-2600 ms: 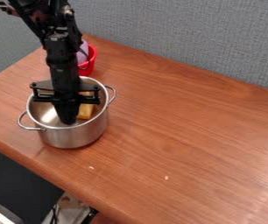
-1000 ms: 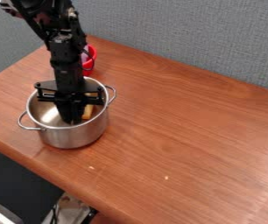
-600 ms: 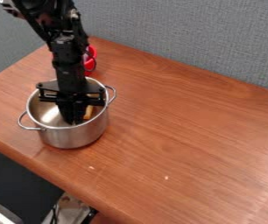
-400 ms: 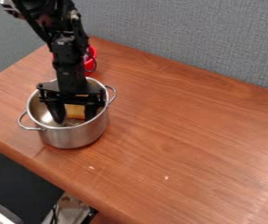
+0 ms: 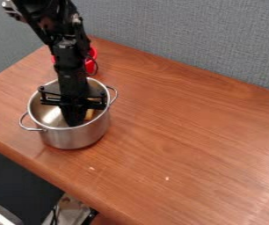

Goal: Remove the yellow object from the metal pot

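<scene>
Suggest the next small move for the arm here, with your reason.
Probably a short, straight lift, checking whether the yellow object comes along. The claw is down inside the metal pot right beside it, though its dark fingers hide whether they grip it, and the pot's rim surrounds them, so going up first seems safest.

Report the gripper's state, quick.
Gripper: closed, down inside the metal pot; whether it holds the yellow object cannot be told.

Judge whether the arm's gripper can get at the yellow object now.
Probably yes: the gripper already reaches down through the open top of the metal pot, nothing blocking its way.
</scene>
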Controlling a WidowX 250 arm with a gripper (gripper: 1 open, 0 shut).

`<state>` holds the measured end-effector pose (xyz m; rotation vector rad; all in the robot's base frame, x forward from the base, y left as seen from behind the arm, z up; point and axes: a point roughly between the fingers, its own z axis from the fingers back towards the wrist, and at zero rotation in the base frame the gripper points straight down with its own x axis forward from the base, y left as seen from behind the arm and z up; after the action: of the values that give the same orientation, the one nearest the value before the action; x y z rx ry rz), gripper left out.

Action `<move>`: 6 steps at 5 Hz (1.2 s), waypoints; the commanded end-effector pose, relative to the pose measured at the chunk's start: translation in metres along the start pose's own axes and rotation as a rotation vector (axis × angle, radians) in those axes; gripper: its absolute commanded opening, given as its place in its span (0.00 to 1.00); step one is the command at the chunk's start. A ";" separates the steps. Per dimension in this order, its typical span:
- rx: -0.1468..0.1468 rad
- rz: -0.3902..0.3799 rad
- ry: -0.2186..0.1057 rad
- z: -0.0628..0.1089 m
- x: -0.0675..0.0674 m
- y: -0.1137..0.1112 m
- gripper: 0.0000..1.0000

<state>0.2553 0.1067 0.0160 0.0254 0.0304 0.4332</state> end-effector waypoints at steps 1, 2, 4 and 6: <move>0.012 -0.021 -0.019 0.003 0.001 -0.002 1.00; 0.016 -0.022 -0.021 0.002 0.001 -0.002 1.00; 0.019 -0.031 -0.023 0.000 0.001 -0.002 0.00; 0.029 -0.030 -0.024 0.000 0.001 -0.002 1.00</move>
<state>0.2542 0.1063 0.0096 0.0470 0.0342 0.4218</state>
